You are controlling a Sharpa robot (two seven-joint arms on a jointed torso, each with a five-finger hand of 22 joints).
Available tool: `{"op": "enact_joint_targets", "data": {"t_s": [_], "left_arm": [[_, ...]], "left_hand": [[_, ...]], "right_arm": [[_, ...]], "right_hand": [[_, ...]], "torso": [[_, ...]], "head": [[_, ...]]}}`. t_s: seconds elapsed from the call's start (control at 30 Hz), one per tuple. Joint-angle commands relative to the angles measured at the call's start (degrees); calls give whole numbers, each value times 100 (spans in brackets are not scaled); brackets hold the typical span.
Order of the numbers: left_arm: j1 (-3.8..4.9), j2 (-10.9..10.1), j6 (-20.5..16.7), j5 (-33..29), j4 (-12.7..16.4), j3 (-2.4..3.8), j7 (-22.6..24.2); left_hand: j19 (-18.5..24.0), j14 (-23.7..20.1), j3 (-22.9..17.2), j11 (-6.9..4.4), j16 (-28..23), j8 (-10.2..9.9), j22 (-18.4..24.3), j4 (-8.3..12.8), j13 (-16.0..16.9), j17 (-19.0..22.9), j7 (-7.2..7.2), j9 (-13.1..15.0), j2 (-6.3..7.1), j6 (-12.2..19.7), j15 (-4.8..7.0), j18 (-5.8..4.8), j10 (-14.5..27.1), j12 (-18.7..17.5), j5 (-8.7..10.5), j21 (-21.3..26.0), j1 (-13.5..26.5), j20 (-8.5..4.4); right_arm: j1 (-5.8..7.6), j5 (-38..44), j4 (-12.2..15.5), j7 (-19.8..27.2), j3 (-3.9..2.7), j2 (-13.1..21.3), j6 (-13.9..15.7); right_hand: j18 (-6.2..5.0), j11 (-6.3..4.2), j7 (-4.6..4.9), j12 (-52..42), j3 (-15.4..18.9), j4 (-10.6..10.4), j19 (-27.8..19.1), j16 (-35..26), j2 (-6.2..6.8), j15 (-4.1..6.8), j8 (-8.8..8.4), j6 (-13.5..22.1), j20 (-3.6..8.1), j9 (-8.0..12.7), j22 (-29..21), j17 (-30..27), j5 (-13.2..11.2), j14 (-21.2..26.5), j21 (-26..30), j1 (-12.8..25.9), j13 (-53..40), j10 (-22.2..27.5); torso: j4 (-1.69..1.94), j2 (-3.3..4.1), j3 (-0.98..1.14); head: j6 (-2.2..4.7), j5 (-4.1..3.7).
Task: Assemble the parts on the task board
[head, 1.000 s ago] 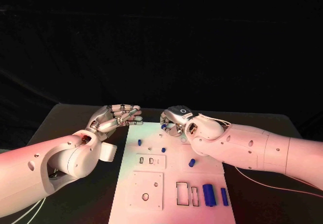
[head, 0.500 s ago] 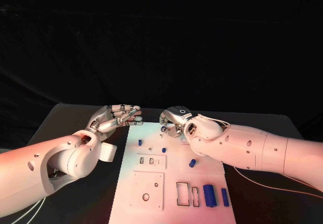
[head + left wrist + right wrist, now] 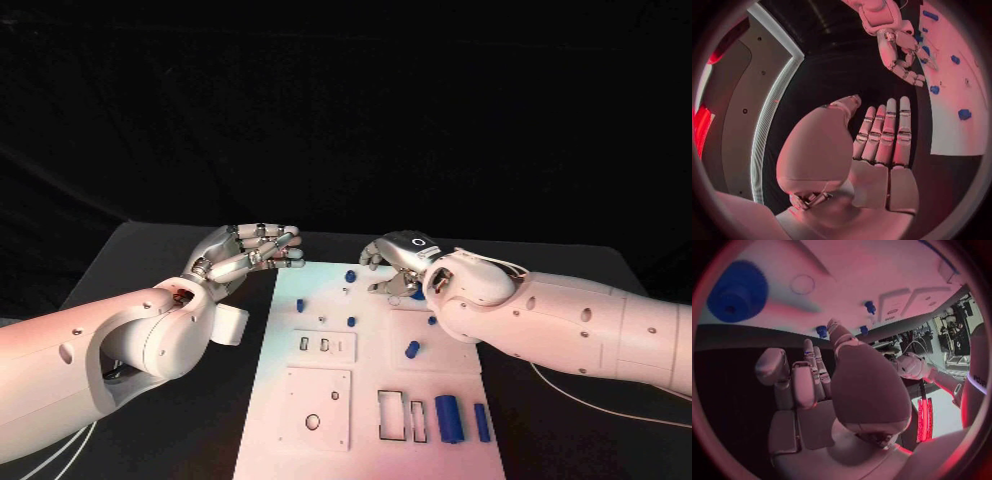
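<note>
Hovering over the far end of the task board (image 3: 368,400), the right robot hand (image 3: 401,262) is seen with fingers curled down toward the small blue parts (image 3: 351,275) there; whether one is pinched cannot be told. The left robot hand (image 3: 248,250) is held just beside the board's far left corner, fingers straight and together, nothing held, likely parked clear. More blue parts (image 3: 447,416) are left lying at the board's near end, beside open slots. Assembly is judged early.
</note>
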State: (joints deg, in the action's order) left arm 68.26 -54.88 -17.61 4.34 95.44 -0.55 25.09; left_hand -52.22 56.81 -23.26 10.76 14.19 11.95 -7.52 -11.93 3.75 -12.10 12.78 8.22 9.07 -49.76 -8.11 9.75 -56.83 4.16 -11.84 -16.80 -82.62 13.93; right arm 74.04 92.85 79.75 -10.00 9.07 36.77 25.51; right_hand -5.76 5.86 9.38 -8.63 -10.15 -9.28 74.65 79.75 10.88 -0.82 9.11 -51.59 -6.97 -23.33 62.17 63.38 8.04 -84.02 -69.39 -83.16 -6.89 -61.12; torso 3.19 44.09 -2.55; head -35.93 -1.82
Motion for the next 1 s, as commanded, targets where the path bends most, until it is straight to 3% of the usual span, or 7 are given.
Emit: {"op": "enact_joint_targets", "data": {"t_s": [0.03, 0.2, 0.33, 0.47, 0.57, 0.67, 1.0], "left_arm": [[8, -3, 85, 12, -10, 5, 57], [7, -8, 98, 1, -46, 4, 64], [6, 6, 119, -3, -78, 3, 69], [5, 27, 130, -5, -111, 3, 71], [4, 46, 139, -5, -134, 3, 70], [4, 64, 152, -6, -150, 2, 70], [3, 87, 167, -6, -172, 2, 67]], "left_hand": [[-14, -33, -39, 37, -40, -19, -8, 0, -3, -6, 153, -8, 0, 19, -17, 64, 16, -16, 38, -24, 37, 4], [-14, -33, -40, 37, -40, -19, -8, 1, -3, -7, 152, -8, -1, 18, -17, 64, 15, -17, 38, -25, 37, 4], [-14, -33, -40, 37, -40, -19, -8, 1, -3, -7, 152, -8, -1, 18, -17, 64, 15, -17, 38, -25, 37, 4], [-14, -33, -40, 37, -40, -19, -8, 1, -3, -7, 152, -8, -1, 18, -17, 64, 15, -17, 38, -25, 37, 4], [-14, -33, -40, 37, -40, -19, -8, 1, -3, -7, 152, -8, -1, 18, -17, 64, 15, -17, 38, -25, 37, 4], [-14, -33, -40, 37, -40, -19, -8, 1, -3, -7, 152, -8, -1, 18, -17, 64, 15, -17, 38, -25, 37, 4], [-16, -29, -48, 35, -40, -16, -9, 10, -1, -12, 149, -7, -4, 15, -15, 65, 9, -18, 37, -29, 34, 3]], "right_arm": [[36, -360, 280, -26, -16, 310, 127], [118, -872, 728, -98, -38, 969, 65], [177, -1067, 917, -222, -46, 1359, -339], [199, -1180, 884, -328, -48, 1520, -580], [205, -1296, 797, -407, -48, 1534, -650], [200, -1375, 717, -448, -48, 1488, -705], [120, -1465, 449, -474, -43, 1188, -734]], "right_hand": [[39, -30, 11, -157, -107, -93, 201, 159, -3, -14, 35, -147, -2, 2, 330, 308, 156, -175, -245, -73, -28, -323], [104, -87, 10, -294, -281, -285, 374, 339, 157, 30, 41, -271, 38, 31, 663, 667, 218, -246, -490, -58, -101, -774], [89, -34, 65, -335, 18, -557, 309, 350, 356, -11, 30, -3, 15, 33, 602, 648, 213, -221, -425, 101, -202, -738], [79, -121, 2, -976, 731, -743, 283, 357, 247, 48, 338, 154, 51, -122, 636, 633, 220, -202, -409, -115, -677, -865], [136, -193, -53, -2658, 1102, -770, 432, 492, 198, 124, 586, 408, 127, -235, 923, 947, 223, -279, -597, -220, -2018, -534], [170, -159, -56, -4023, 1126, -757, 541, 631, 141, 79, 758, 540, 119, -265, 1149, 1300, 227, -341, -741, -237, -3197, -114], [271, -137, -18, -6479, 1055, -741, 780, 884, 43, 49, 968, 564, 61, -229, 1611, 2081, 228, -483, -1076, -167, -5917, -1200]], "torso": [[-34, -12, 13], [-81, -38, 38], [-92, -57, 47], [-105, -65, 64], [-104, -62, 75], [-97, -66, 68], [-82, -52, 56]], "head": [[-1, -5], [-1, 1], [8, -21], [3, -19], [11, -30], [5, -37], [-4, -39]]}}
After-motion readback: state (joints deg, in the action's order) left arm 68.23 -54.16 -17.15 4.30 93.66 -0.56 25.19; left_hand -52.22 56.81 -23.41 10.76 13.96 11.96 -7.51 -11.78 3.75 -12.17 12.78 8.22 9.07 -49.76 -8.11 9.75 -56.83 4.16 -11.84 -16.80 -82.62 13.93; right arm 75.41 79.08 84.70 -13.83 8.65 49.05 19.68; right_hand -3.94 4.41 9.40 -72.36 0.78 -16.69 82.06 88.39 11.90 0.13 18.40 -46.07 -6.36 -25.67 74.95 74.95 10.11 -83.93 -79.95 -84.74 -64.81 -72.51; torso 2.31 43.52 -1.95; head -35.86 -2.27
